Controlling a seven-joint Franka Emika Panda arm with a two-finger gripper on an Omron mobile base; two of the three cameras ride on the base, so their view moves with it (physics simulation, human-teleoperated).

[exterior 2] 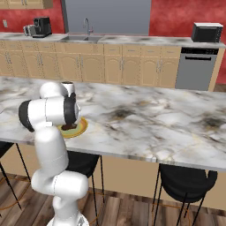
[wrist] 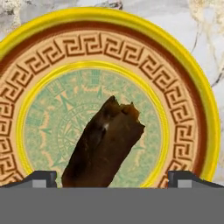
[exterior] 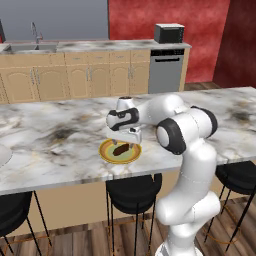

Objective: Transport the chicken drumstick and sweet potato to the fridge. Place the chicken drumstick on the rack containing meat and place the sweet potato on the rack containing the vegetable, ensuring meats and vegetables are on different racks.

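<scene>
A white robot arm leans over a marbled worktop, its end effector poised just above a round plate near the worktop's near edge. On the plate lies a dark brown elongated lump, the sweet potato, one end ragged and the other running out of sight at the bottom of the hand view. In that close view the two dark fingertips stand wide apart, released, with the sweet potato between them and neither tip touching it. The plate has a bright yellow rim, a brown band, a tan ring of key-pattern ornament and a pale green patterned centre, and the sweet potato rests across that centre. In the left base view the sweet potato shows as a dark shape directly under the end effector; in the right base view the arm's own bulk covers most of the plate, leaving its right edge showing beside the elbow. Black stools stand under the near side of the worktop. Across the room, a far counter carries a sink and a microwave, with a grey dishwasher set into the wooden cabinets below.
</scene>
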